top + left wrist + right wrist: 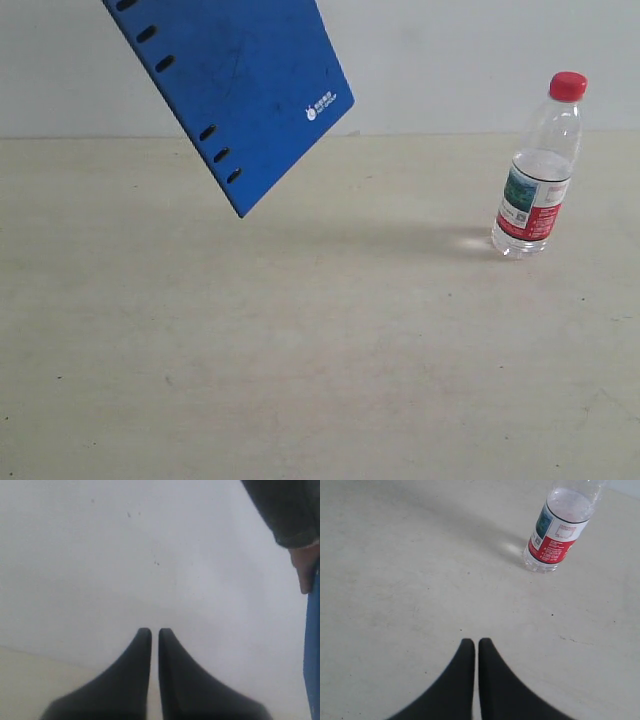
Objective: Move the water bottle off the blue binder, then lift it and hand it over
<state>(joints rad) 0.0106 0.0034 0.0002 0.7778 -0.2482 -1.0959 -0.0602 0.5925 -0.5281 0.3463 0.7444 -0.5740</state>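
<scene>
Both end effectors are closed and empty. The left end effector (155, 630) has its tips nearly touching and faces a pale wall. The right end effector (476, 641) is equally shut above bare counter (395, 580). Note that the water bottle (557, 527) stands upright on the counter, apart from the right end effector and well clear of the blue binder (240, 90). The binder hangs tilted in the air over the far left of the counter, and neither arm holds it. In the left wrist view, a person's hand (304, 570) grips its blue edge. Judge the bottle-removal step as done and the hand-over as apparently complete. Your next move calls for no grasp: hold both arms clear of the hand and the bottle.
</scene>
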